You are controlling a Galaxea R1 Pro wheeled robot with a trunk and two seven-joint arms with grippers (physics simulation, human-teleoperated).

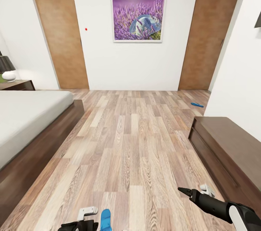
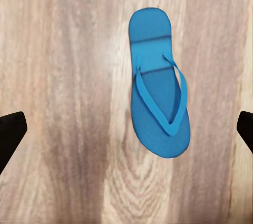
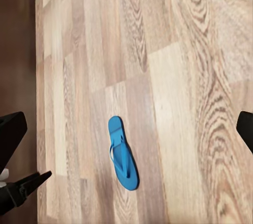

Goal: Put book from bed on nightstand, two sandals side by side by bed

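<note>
Our left gripper [image 2: 126, 129] hangs over the wood-plank floor [image 1: 137, 144], fingers spread wide, with one blue sandal [image 2: 158, 84] lying flat and strap-up below. It lies between the two fingertips [image 2: 10, 132], nearer the one at the far side of the left wrist view, touching neither. From the head camera that same sandal [image 1: 105, 220] lies just beside our left gripper [image 1: 87, 220] at the near edge of the floor.

Our right gripper [image 1: 194, 191] hovers over bare planks close to the long dark bench [image 1: 228, 151]; its fingers [image 3: 10, 134] are also well apart and hold nothing. In its wrist view the sandal [image 3: 123, 153] lies on the floor in the gap between the fingers, closer to the side where the dark bed frame runs.

The second sandal [image 1: 197, 104] lies far ahead of both grippers, on the floor near the right-hand door [image 1: 210, 35], well apart from the first. The bed [image 1: 29, 122] stands off to our left, its off-white mattress bare in the part we can see, with a nightstand [image 1: 18, 85] beyond it carrying a lamp [image 1: 6, 68]. We cannot tell whether the nightstand's drawer is open or closed.
</note>
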